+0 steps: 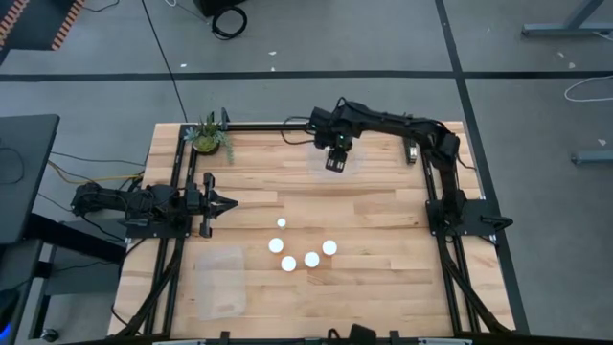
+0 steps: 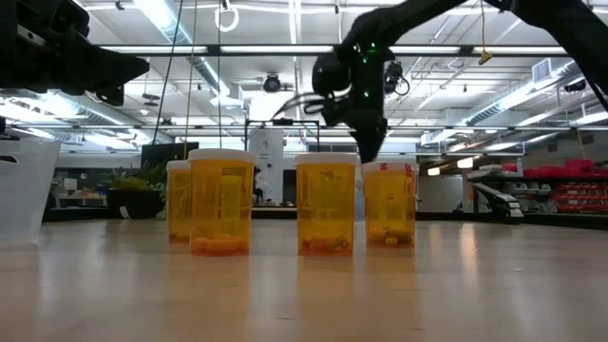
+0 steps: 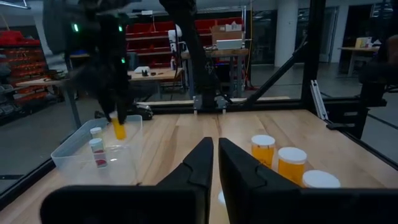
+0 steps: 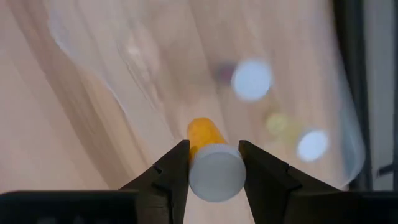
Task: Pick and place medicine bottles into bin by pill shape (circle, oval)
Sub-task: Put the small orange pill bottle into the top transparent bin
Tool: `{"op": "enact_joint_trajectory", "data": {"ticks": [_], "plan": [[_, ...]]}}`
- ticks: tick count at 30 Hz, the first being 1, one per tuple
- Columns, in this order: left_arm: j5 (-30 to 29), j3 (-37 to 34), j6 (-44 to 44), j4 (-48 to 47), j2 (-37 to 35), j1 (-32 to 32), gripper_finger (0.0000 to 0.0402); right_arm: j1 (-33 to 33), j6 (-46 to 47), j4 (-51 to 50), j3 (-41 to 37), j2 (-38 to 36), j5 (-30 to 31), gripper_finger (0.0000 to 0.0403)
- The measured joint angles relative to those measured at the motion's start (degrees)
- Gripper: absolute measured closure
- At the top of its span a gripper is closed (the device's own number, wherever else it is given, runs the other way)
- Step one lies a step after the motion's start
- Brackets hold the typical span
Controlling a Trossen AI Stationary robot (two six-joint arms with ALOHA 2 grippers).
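An orange bottle is being gripped at its white cap by the right gripper over the clear bin, upper middle of the high view. The left gripper, fingers nearly closed on nothing, is being kept at the left. Five bottles are standing lower centre.

A translucent orange plastic medicine bottle with a smooth matt white cap sits between the matt black right gripper's fingers, above a clear glossy plastic bin on the pale, smooth-grained wooden table.

five bottles mid-table, bin to their left
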Motion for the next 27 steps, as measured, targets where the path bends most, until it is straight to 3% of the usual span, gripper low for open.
{"op": "enact_joint_trajectory", "data": {"ticks": [14,27], "plan": [[0.02,0.0,0.0,0.0,0.0,0.0,0.0371,-6.27,3.32,3.5,-8.65,0.0,-0.57,0.0262],[0.0,0.02,0.0,0.0,0.0,0.02,0.0376,-6.56,4.35,3.9,-9.34,0.0,-1.51,0.0262]]}}
